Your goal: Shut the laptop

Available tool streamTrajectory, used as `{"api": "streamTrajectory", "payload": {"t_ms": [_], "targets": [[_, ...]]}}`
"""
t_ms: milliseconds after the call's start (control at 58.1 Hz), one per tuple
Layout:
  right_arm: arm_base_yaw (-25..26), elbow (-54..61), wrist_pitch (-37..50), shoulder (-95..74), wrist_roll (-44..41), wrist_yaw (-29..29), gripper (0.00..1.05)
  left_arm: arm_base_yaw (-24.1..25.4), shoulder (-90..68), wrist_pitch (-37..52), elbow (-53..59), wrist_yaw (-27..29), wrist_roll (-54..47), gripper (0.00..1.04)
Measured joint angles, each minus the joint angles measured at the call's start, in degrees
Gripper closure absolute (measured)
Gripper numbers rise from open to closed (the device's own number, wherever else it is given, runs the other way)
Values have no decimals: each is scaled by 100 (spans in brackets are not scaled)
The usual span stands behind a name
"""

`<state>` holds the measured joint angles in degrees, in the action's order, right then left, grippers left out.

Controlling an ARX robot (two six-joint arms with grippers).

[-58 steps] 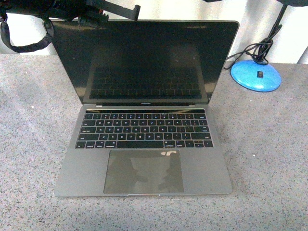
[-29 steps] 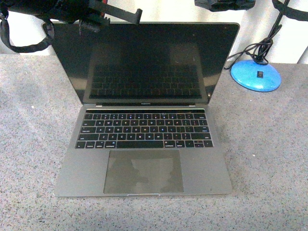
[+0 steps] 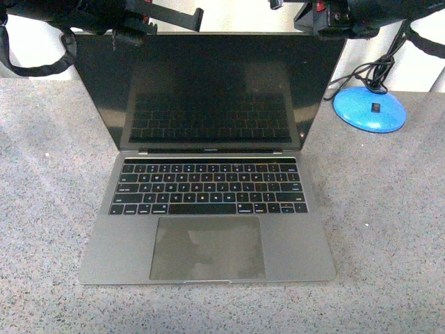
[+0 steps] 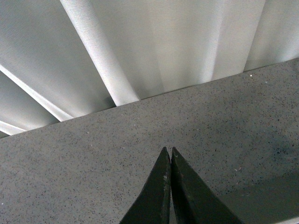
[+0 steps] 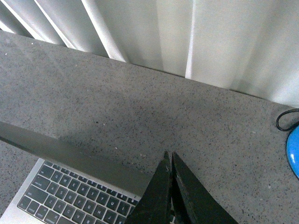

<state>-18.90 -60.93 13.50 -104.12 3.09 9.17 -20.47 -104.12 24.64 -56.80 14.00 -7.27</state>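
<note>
Hovering near the top edge of the open laptop [image 3: 208,188], left gripper [image 4: 169,156] and right gripper [image 5: 169,159] are pinched closed, empty; next they should push the lid forward and down.

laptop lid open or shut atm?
Open. The laptop has its dark screen standing up toward the front camera, with the keyboard and trackpad fully exposed.
</note>
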Motion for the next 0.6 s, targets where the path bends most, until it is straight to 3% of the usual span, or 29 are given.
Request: {"api": "streamTrajectory", "payload": {"t_ms": [602], "targets": [[63,413,267,116,149,15,104,-7,55,-199,90,42,26,101]]}}
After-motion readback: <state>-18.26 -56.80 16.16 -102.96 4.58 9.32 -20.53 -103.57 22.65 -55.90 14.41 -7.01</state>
